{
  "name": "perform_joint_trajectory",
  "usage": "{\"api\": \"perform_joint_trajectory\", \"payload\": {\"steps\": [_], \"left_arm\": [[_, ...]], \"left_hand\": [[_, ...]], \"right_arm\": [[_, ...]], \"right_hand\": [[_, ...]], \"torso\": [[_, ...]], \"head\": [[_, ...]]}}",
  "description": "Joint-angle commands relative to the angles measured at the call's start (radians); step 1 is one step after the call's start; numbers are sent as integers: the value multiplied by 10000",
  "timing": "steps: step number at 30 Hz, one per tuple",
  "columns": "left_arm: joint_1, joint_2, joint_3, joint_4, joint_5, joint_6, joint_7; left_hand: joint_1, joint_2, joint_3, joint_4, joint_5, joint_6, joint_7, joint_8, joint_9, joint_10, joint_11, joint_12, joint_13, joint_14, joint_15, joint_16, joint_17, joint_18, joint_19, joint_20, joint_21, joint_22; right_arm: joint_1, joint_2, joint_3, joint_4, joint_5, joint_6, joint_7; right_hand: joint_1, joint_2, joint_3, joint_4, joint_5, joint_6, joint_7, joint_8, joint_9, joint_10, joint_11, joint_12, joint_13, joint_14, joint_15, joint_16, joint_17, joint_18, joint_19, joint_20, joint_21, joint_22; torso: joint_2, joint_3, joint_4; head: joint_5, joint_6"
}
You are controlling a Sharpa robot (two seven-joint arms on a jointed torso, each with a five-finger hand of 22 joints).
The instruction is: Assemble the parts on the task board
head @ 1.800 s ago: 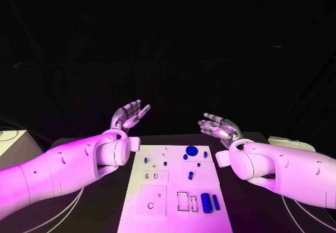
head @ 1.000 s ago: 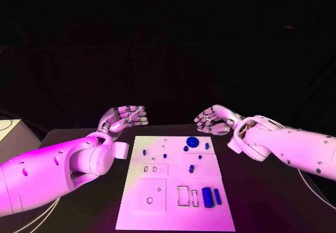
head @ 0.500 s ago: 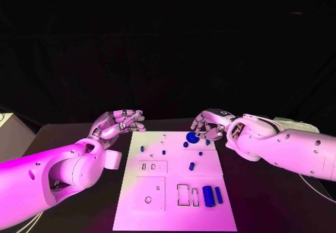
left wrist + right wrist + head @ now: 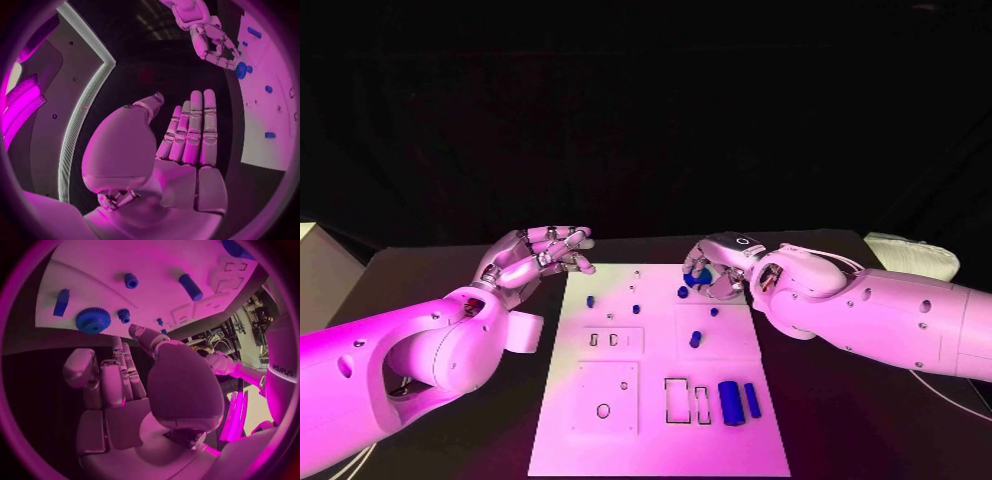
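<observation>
Task board [image 4: 658,400], white plate, sits mid-table on the black table [image 4: 430,270], long axis running 12 to 6 o'clock in the head view.

Left hand [image 4: 531,258] hovers off the board's far-left corner, about 10 o'clock from board centre, over bare table. Fingers curled loosely, apart from each other, nothing in them. Left wrist view shows the same hand [image 4: 187,135] with fingers straight side by side, thumb apart, palm bare: part open, holding nothing.

Right hand [image 4: 718,268] is at the board's far edge, about 1 o'clock from centre, fingers bent down around the blue gear [image 4: 700,277]. Gear partly hidden by the fingers in the head view. Right wrist view shows the gear [image 4: 93,320] lying flat on the board just beyond the fingertips [image 4: 134,331], a gap visible between them; hand [image 4: 134,390] has nothing in it, fingers apart, narrow-ish spread.

Other parts on the board: small blue peg [image 4: 590,300] at 11 o'clock, short blue peg [image 4: 694,339] near centre, large blue cylinder [image 4: 727,402] at 5 o'clock with a thin blue bar [image 4: 751,400] just beside it. Rectangular slots [image 4: 676,400] just left of the cylinder.
</observation>
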Motion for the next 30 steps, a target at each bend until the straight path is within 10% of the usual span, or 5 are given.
{"api": "perform_joint_trajectory", "payload": {"steps": [1, 30], "left_arm": [[19, 0, 14, 48, -54, 288, -13], [42, -90, 32, 108, -52, 350, -128]], "left_hand": [[-118, 11, 93, -14, 29, 68, -29, -49, -16, 72, 3, -47, 2, -90, -11, 90, 48, -15, -109, 1, 92, 50], [-176, -7, 104, -36, 28, 55, -6, -77, -22, 45, 19, -55, -1, -170, 1, 203, 121, -16, -200, 10, 214, 139]], "right_arm": [[-50, 69, -5, -59, -413, 270, -385], [-251, 533, -11, -359, -574, 359, -686]], "right_hand": [[44, -98, -4, 82, 40, -53, -31, -50, 30, -37, -19, 27, 12, 575, 14, 218, 261, -221, 132, 4, 232, 320], [48, 33, 129, 223, 46, 54, 28, 22, 136, -40, 20, 32, 18, 555, 57, 463, 463, -256, 197, 43, 451, 619]], "torso": [[113, -37, 23], [446, -37, 65]], "head": [[-4, -4], [6, 163]]}}
